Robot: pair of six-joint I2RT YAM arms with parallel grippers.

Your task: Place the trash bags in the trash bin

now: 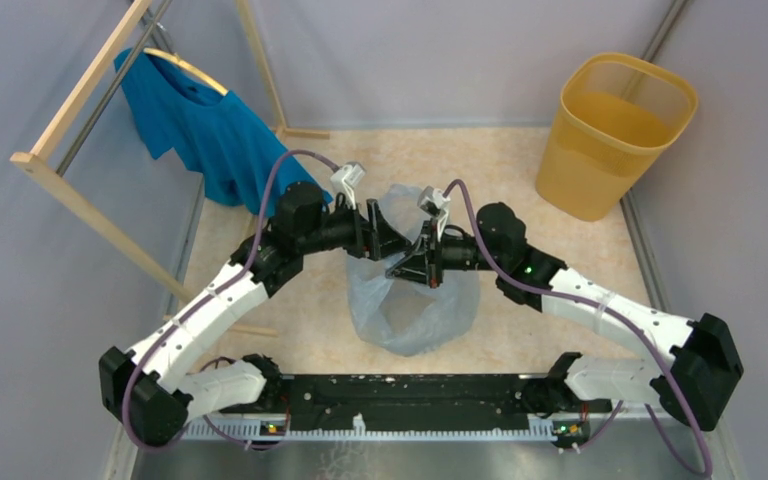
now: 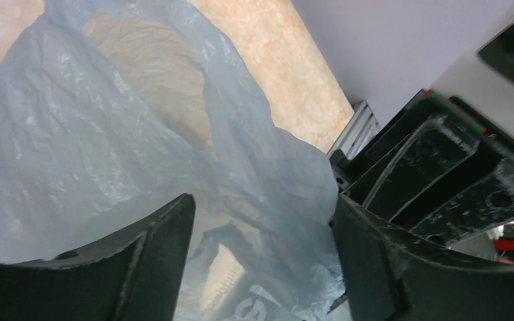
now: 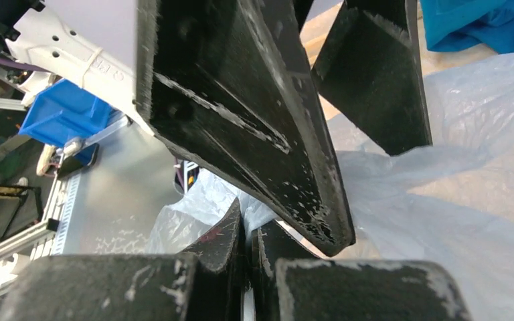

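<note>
Looking down the right wrist camera, I see the right jaws pressed together on what looks like a fold of the trash bag [image 3: 442,221], with film spilling out on either side of them. The left jaws stand apart just opposite. They straddle the same upper edge without pinching it, and film bulges between them. Below both jaws the trash bag sags and pools on the desk [image 1: 550,180].

It is thin, crinkly film, so I judge it almost weightless, limp and slippery, and likely to slide out of a shallow pinch. I would take a gathered bunch near the mouth, not a single layer.

The bin [image 1: 585,170] stands well beyond the right jaws and off to their right, apart from the bag. A blue shirt [image 1: 205,130] hangs beyond the left jaws.

How much film the right jaws really hold is hidden, because the left jaws crowd that view. From above, both wrists cover the bag's mouth.
</note>
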